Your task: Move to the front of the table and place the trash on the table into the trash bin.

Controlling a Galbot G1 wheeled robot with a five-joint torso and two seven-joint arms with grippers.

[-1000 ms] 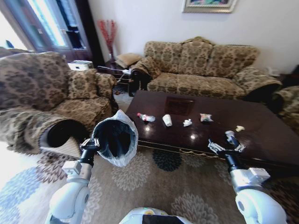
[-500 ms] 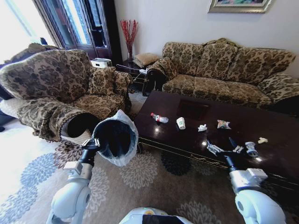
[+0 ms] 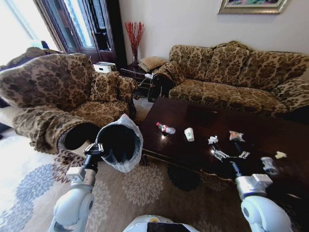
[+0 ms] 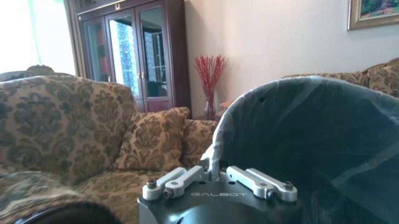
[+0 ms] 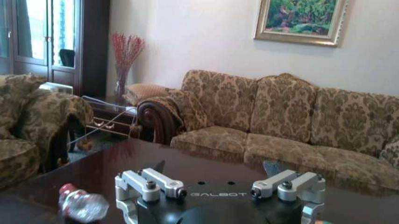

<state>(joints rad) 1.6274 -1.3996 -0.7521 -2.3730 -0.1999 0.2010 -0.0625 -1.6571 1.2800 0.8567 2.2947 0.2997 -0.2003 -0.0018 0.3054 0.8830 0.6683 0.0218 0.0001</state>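
This was a home living room. Floral-patterned sofas [image 3: 231,72] and an armchair [image 3: 53,92] stood around a dark wooden coffee table [image 3: 193,150] on patterned carpet [image 3: 145,188]. A framed painting [image 3: 251,6] hung on the far wall.

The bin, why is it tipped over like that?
The left gripper holds the bin by its rim in the air, tilted so its mouth faces sideways. It isn't standing on the carpet. Nothing has spilled.

The glossy dark-brown wooden desk [image 3: 270,130] carries a loose row of litter: 1 small clear plastic bottle with a red cap [image 3: 165,128] nearest its left end, then a white paper cup [image 3: 189,134] on its side, a crumpled white paper wad [image 3: 213,140] and a colourful crinkled wrapper [image 3: 236,136]. Further right lie a second clear bottle [image 3: 268,165] and a small pale scrap [image 3: 280,155]. The desk stands on a brown floral-patterned rug [image 3: 159,188].
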